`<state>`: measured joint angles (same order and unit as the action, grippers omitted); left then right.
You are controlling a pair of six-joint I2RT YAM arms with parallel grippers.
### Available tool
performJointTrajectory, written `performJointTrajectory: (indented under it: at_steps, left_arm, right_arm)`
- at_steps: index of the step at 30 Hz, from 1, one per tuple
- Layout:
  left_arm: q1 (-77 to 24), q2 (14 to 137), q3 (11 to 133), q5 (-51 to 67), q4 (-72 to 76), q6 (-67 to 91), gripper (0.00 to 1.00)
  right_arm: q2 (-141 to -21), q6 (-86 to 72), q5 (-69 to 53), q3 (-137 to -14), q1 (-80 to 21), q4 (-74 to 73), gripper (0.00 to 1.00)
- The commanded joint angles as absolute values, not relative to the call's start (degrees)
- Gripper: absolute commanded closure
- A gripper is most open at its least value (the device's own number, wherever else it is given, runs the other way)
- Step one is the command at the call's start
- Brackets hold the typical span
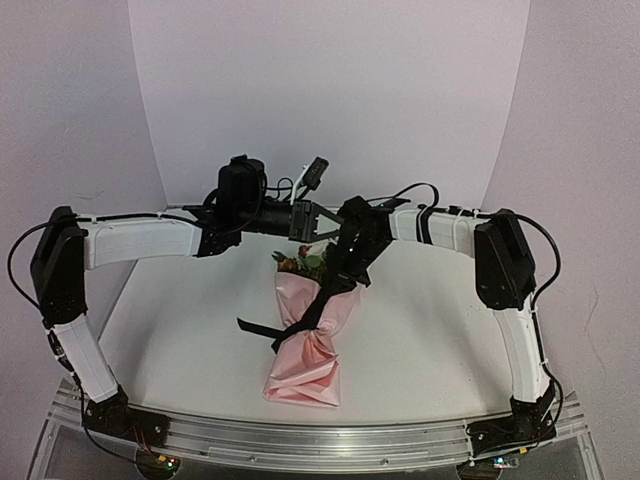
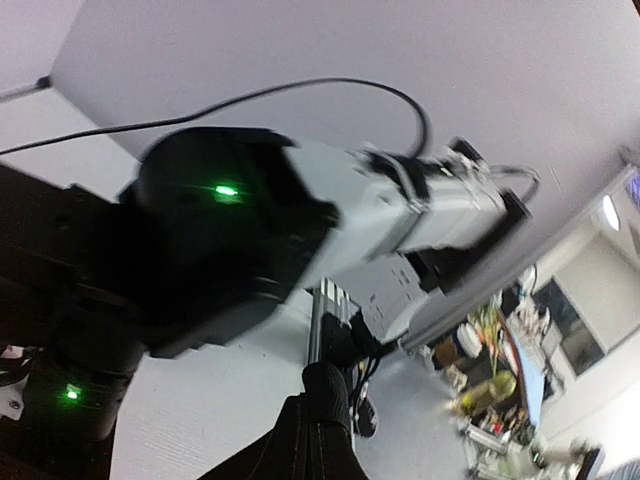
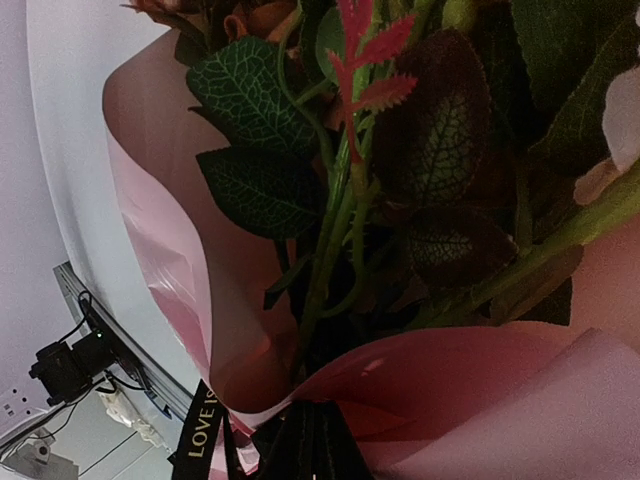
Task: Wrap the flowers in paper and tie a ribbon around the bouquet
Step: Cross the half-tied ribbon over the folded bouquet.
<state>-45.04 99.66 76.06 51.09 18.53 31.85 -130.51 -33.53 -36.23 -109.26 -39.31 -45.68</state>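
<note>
We judge the tying nearly done: the ribbon (image 3: 199, 442) cinches the bouquet (image 1: 305, 365). The left claw (image 2: 322, 420) is closed aloft, the right claw (image 3: 310, 446) closed at the cinch. Next, snug the knot.

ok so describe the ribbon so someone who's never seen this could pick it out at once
In the middle of the white table sits a pink paper bouquet. The ribbon is the flat black band cinching its narrow waist, with one tail trailing left. Unlike the round black cables nearby, it carries small pale lettering.
</note>
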Motion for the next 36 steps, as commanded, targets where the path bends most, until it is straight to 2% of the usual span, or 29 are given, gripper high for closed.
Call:
performJointTrajectory:
  at_steps: [1,7,12,15,21,22,24,27,28,30,32,36]
  left_arm:
    - [-43.88,104.73,80.86,38.32,23.88,54.92,1.00]
    - [-38.57,110.00,78.22,34.45,40.73,82.05,1.00]
    - [-36.52,111.83,80.36,34.26,44.77,88.54,1.00]
    - [-36.91,111.46,83.51,36.87,47.30,83.62,1.00]
    - [-43.81,109.87,90.19,56.33,32.85,55.92,0.97]
    - [-45.46,109.14,90.04,58.57,26.69,48.48,0.95]
    - [-48.41,108.05,90.69,58.48,7.52,30.40,0.85]
    - [-51.93,109.56,93.47,50.96,-13.82,13.54,0.65]
    - [-52.49,109.93,93.82,48.01,-17.86,11.30,0.62]
    - [-53.66,109.22,93.23,43.52,-19.89,9.54,0.56]
    - [-54.05,104.02,88.12,39.47,-15.22,10.49,0.47]
    - [-54.56,97.40,83.70,38.26,-10.27,10.27,0.40]
  right_arm:
    - [-132.22,-34.57,-35.63,-109.21,-39.40,-43.86,1.00]
    - [-133.67,-35.81,-35.76,-109.23,-39.44,-43.21,1.00]
    - [-134.21,-36.36,-35.85,-108.87,-39.44,-42.71,1.00]
    - [-134.45,-36.32,-35.88,-108.84,-39.45,-42.61,1.00]
    - [-134.91,-36.36,-36.38,-108.97,-39.46,-42.36,1.00]
    - [-134.90,-36.33,-36.39,-108.97,-39.46,-42.36,1.00]
    - [-134.83,-36.35,-36.38,-108.88,-39.45,-42.35,1.00]
    - [-134.56,-36.12,-36.38,-108.72,-39.45,-42.30,1.00]
    - [-134.48,-36.05,-36.35,-108.71,-39.41,-42.30,1.00]
    - [-134.47,-35.95,-36.35,-108.81,-39.44,-42.28,1.00]
    - [-134.39,-35.95,-36.34,-108.89,-39.32,-42.28,1.00]
    - [-134.59,-35.91,-36.39,-108.99,-39.29,-42.28,1.00]
